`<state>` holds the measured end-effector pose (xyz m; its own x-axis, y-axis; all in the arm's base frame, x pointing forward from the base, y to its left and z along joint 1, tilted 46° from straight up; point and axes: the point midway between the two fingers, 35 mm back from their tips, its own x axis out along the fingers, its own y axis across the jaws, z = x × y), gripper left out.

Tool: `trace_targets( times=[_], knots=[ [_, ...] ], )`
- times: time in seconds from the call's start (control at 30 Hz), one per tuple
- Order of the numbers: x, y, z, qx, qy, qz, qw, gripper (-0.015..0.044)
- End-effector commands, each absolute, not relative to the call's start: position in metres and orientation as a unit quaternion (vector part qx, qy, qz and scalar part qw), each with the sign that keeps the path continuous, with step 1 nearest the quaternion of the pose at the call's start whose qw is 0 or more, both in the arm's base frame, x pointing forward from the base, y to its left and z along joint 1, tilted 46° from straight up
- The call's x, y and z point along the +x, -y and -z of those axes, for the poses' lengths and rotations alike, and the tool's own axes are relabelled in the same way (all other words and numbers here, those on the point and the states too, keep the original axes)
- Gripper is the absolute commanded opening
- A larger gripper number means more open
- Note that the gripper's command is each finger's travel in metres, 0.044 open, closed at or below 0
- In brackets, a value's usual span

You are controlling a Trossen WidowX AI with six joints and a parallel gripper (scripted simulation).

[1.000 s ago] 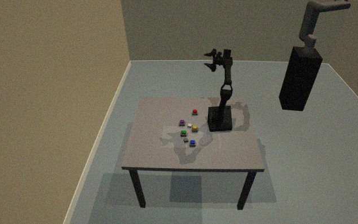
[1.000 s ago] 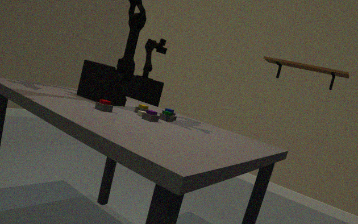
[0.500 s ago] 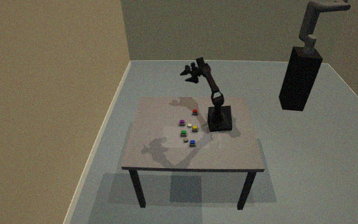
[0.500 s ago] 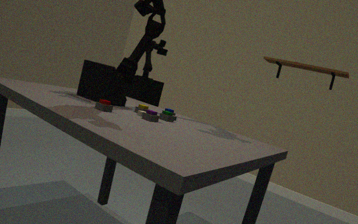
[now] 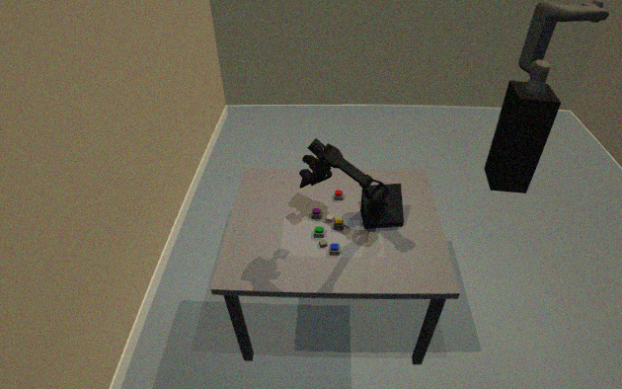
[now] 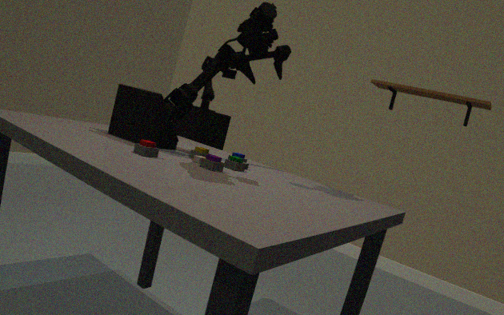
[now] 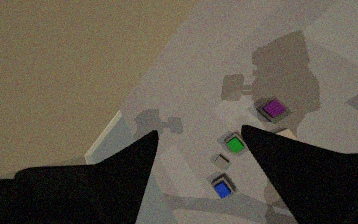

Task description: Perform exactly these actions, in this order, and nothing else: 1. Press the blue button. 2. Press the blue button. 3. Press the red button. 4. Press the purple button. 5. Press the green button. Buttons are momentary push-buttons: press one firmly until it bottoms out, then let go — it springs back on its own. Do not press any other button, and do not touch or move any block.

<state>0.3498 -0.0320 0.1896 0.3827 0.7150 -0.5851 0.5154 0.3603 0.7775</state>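
Five buttons (image 5: 319, 230) clustered on table (image 5: 262, 276), arm base (image 5: 382, 204) just beside, gripper (image 5: 309, 170) above.

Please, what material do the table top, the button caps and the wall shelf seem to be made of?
Table top: looks like matte painted board, pale and even, with no reflections; the exact material is unclear.
Button caps, such as the green button: probably plastic, given the saturated flat colour on grey bases.
Shelf: apparently wood, brownish plank on dark brackets, perhaps metal.

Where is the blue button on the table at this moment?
In the top view the blue button is the button nearest the table's front edge, just right of a small grey block and below the green button.
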Motion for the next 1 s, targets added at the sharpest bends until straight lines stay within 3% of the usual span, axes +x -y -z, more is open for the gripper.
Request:
trace_targets(
  times=[0.0, 0.37, 0.67, 0.97],
  knots=[
    [0.317, -0.034, -0.191, 0.467, -0.608, -0.148, 0.625, 0.0400],
    [0.192, -0.142, -0.186, 0.205, -0.700, -0.334, 0.596, 0.0400],
    [0.189, -0.143, -0.186, 0.201, -0.701, -0.338, 0.595, 0.0400],
    [0.176, -0.185, -0.143, 0.202, -0.700, -0.339, 0.595, 0.0164]
  ],
)
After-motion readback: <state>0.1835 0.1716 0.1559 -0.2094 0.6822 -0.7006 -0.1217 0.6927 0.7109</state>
